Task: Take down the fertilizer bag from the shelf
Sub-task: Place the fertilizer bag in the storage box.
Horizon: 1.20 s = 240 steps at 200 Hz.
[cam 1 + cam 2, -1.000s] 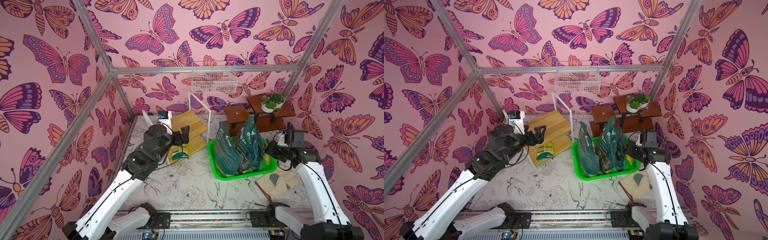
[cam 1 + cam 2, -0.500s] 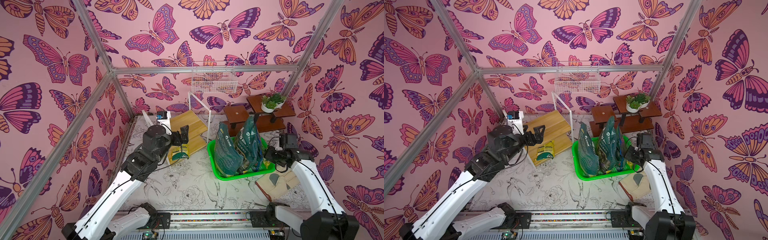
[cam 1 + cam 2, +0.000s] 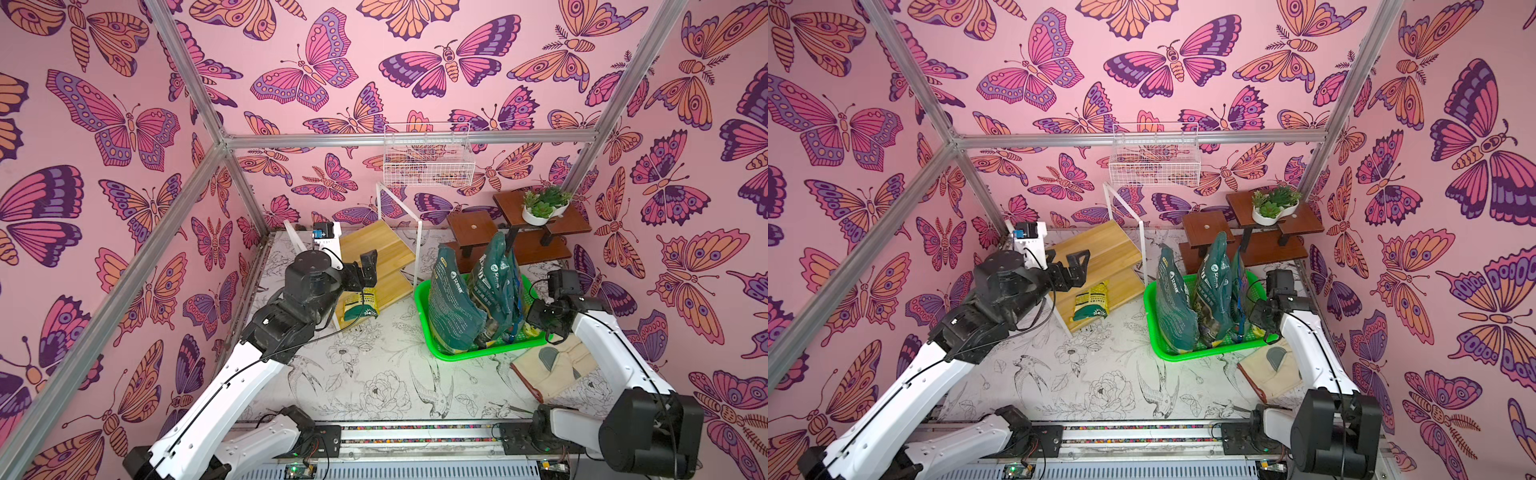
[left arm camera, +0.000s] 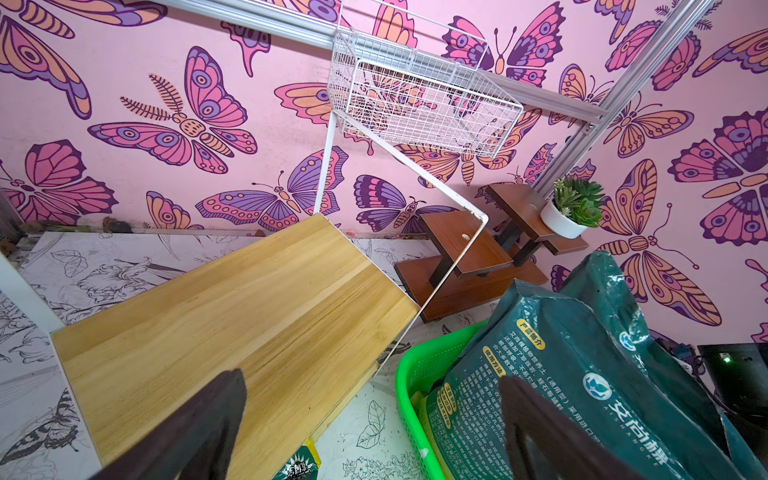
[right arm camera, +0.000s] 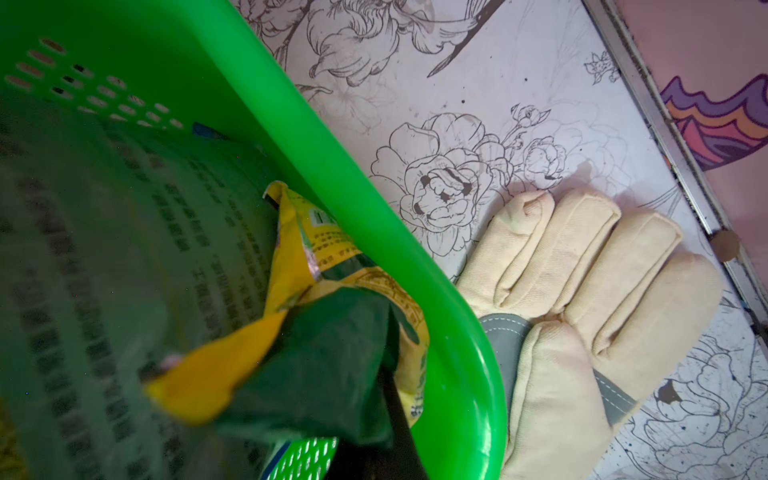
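The shelf (image 3: pixel 384 253) is a stepped rack of pale wood boards in a white frame at the back left. A small yellow-and-green fertilizer bag (image 3: pixel 359 305) (image 3: pixel 1092 301) rests at the front edge of its lower board. My left gripper (image 3: pixel 365 272) (image 4: pixel 374 432) hovers open over the upper board, just above and behind that bag, holding nothing. My right gripper (image 5: pixel 390 399) reaches into the green basket (image 3: pixel 490 351) at its right rim. It is shut on another small yellow-and-green bag (image 5: pixel 316 332).
Tall dark green bags (image 3: pixel 453 299) stand in the green basket and rise between the arms. A cream glove (image 3: pixel 552 370) lies right of the basket. The dark brown plant stand (image 3: pixel 473 224) with a potted succulent (image 3: pixel 540 210) and a white wire basket (image 3: pixel 428 162) are at the back.
My right arm has shifted slightly left and down, closer into the green basket. The left arm has hardly moved.
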### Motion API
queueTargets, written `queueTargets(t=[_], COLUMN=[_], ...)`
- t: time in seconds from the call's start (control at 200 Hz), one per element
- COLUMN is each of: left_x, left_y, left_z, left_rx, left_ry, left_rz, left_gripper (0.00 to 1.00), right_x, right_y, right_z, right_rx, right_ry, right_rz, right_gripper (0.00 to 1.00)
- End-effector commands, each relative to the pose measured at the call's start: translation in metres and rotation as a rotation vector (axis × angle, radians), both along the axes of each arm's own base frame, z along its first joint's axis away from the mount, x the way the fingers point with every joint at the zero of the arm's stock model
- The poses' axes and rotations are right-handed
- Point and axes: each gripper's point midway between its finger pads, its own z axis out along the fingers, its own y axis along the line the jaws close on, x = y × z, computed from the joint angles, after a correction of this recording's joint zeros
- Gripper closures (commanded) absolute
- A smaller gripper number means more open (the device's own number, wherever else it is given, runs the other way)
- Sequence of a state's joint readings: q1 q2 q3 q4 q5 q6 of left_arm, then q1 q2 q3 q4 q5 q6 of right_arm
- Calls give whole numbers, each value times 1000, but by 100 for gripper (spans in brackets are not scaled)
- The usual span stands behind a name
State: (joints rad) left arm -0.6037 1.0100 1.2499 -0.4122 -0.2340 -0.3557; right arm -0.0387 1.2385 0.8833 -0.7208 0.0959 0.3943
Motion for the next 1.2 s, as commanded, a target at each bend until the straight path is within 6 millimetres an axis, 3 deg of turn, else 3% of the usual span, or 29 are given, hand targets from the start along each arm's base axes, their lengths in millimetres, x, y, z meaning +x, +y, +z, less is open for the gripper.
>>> queueTargets(t=[0.0, 0.115, 0.3, 0.566, 0.726, 0.811, 0.936, 1.092, 1.197], left_x=[-1, 0, 3, 3, 3, 4, 7, 5, 2], left_y=[2, 2, 2, 3, 7, 8, 6, 10, 19], left_z=[7, 5, 4, 6, 8, 6, 3, 5, 10], left_rx=[-3, 7, 17, 19, 28, 33, 27, 0, -16], left_ry=[-29, -28, -26, -32, -42, -38, -25, -24, -39], left_rz=[12, 15, 21, 25, 40, 46, 45, 52, 81], left_gripper=[0, 0, 0, 0, 0, 0, 0, 0, 0], right_x=[-4, -2, 3, 3, 1, -1, -3, -13, -27], right_y=[-1, -1, 6, 11, 29, 57, 117, 192, 240], right_z=[-14, 7, 71, 146, 195, 223, 256, 285, 295], right_rx=[-14, -17, -3, -25, -47, -81, -106, -63, -84], right_ry=[45, -10, -189, -336, -438, -492, -582, -676, -723], right_rz=[17, 27, 68, 113, 185, 291, 497, 732, 897], right_gripper=[100, 100, 66, 61, 58, 57, 55, 53, 53])
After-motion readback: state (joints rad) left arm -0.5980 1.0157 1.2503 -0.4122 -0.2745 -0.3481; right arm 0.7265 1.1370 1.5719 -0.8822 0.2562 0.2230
